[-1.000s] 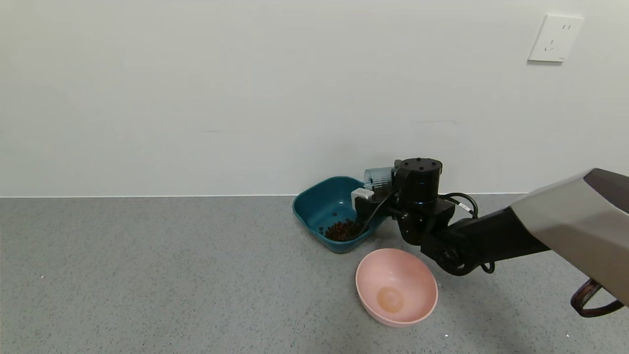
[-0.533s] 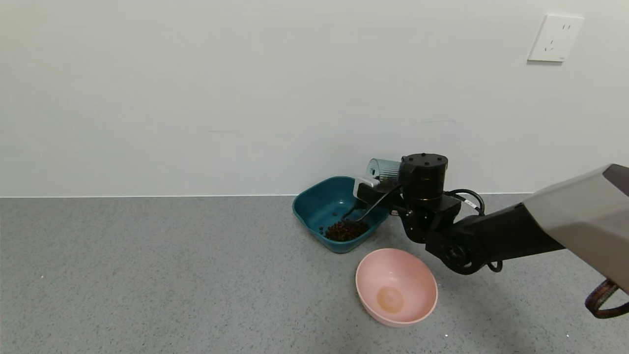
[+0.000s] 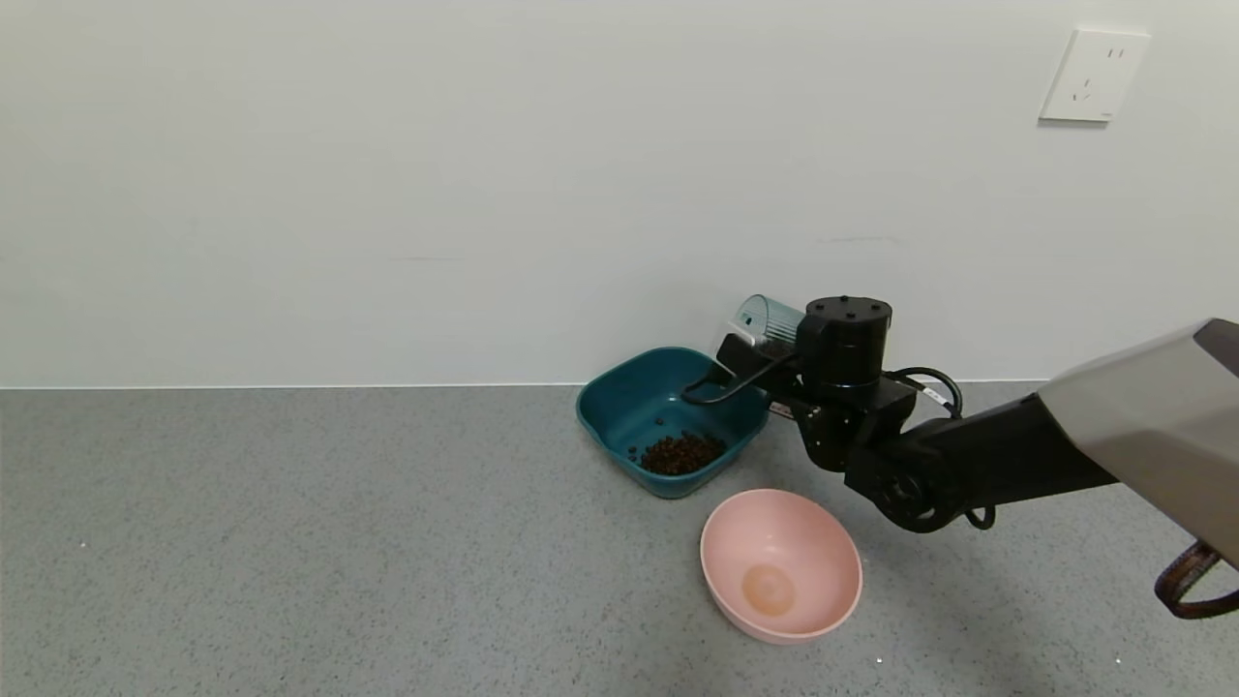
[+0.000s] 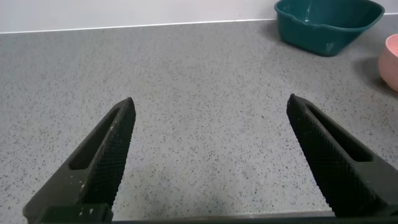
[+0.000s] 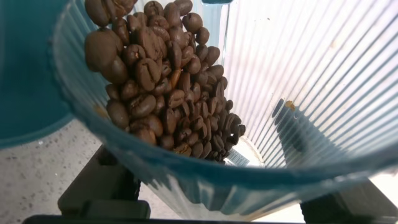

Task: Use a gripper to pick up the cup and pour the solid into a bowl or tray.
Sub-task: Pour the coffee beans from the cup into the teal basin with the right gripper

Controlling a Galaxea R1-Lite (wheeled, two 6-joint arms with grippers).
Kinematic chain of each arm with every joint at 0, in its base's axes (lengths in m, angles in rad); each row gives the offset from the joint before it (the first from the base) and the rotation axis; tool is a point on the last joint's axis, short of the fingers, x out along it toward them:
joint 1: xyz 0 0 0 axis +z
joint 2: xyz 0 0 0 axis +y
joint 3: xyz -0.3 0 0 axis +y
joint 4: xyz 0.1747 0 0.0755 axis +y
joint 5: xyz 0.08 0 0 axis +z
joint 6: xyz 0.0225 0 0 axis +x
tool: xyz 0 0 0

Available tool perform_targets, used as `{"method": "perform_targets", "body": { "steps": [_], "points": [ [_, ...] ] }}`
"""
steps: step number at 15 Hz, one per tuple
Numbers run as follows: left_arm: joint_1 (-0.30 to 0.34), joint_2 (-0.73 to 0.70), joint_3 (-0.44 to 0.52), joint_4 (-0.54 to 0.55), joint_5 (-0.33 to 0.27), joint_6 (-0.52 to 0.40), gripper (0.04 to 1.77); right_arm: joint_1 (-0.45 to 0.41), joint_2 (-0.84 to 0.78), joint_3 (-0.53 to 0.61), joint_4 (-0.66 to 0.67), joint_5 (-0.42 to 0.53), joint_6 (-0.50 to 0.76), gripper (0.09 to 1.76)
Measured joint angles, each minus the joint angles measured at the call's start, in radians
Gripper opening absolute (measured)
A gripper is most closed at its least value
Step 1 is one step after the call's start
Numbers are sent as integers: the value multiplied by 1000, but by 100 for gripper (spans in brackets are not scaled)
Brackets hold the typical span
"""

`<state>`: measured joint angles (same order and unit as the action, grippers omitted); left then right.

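Note:
My right gripper [image 3: 753, 344] is shut on the ribbed blue-grey cup [image 3: 770, 320] and holds it tilted in the air over the far right corner of the dark teal bowl [image 3: 619, 397]. A heap of dark brown beans [image 3: 682, 452] lies in the bowl's near corner. In the right wrist view the cup [image 5: 311, 93] fills the frame, with beans [image 5: 158, 74] still piled inside it and the teal bowl [image 5: 25, 68] behind. My left gripper [image 4: 211, 109] is open and empty over bare table top, out of the head view.
A round pink bowl [image 3: 782, 563] stands empty just in front of the teal bowl and below my right arm; it also shows in the left wrist view [image 4: 392, 59]. The white wall is close behind the teal bowl [image 4: 326, 25]. The grey speckled surface stretches to the left.
My right gripper has turned the cup's mouth up a little. The bean heap in the bowl has not moved.

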<state>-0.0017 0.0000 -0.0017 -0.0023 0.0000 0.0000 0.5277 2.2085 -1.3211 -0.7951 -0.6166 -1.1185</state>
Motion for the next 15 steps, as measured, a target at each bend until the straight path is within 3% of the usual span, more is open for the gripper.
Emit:
{"method": "perform_targets", "body": {
  "steps": [7, 12, 15],
  "points": [
    [0, 0, 0, 0, 0, 0, 175, -28, -12, 8, 33, 1, 241, 137],
    [0, 0, 0, 0, 0, 0, 175, -45, -84, 26, 274, 43, 658, 137],
    [0, 0, 0, 0, 0, 0, 175, -51, -129, 73, 290, 55, 826, 137]
  ]
}}
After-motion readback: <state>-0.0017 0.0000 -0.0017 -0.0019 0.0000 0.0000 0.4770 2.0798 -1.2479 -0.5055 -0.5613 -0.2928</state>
